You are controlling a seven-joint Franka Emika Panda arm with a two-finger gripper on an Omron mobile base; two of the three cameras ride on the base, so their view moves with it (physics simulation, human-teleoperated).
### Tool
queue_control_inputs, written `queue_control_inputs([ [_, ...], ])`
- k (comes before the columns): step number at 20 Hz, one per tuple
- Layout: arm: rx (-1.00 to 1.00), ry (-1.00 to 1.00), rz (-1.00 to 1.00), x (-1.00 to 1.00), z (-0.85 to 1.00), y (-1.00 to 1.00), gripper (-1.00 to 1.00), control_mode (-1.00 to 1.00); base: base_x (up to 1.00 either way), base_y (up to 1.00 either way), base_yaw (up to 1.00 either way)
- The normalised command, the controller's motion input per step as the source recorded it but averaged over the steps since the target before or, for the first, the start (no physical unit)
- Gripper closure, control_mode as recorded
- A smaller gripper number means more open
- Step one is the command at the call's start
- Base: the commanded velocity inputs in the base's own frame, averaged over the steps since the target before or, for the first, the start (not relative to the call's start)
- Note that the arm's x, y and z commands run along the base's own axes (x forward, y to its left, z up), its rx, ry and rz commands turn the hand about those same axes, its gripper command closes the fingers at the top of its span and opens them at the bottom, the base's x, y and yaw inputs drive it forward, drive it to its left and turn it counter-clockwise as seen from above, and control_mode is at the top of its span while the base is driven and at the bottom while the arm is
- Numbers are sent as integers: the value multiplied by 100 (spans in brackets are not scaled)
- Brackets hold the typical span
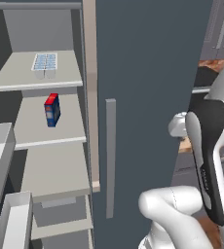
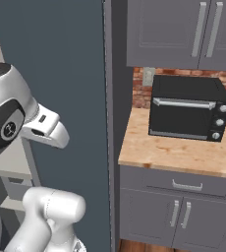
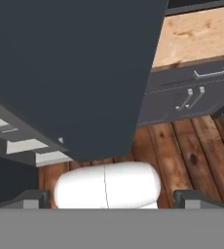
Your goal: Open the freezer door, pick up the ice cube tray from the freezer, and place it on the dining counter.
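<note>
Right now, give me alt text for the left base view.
Open freezer: the ice cube tray lies on the top shelf, with a red-and-blue box standing on the shelf below. To the right are a closed slate-blue door and the white arm.

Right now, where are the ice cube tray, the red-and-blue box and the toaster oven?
ice cube tray [image 1: 45, 62]: left base view, middle of its cell grid.
red-and-blue box [image 1: 52, 110]: left base view, its front face.
toaster oven [image 2: 183, 117]: right base view, its glass door.

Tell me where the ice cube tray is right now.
In the left base view, the ice cube tray sits on the upper freezer shelf, one shelf above the red-and-blue box.
</note>
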Motion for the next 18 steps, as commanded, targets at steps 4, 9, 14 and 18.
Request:
queue_control_inputs([
  [4,0,0,2,-16,-33,0,-100,-100,0,0,0],
  [9,0,0,6,-10,-1,0,-100,-100,0,0,0],
  [14,-1,0,7,-8,0,0,-100,-100,0,0,0],
  [18,0,0,3,-5,1,9,-100,-100,0,0,0],
])
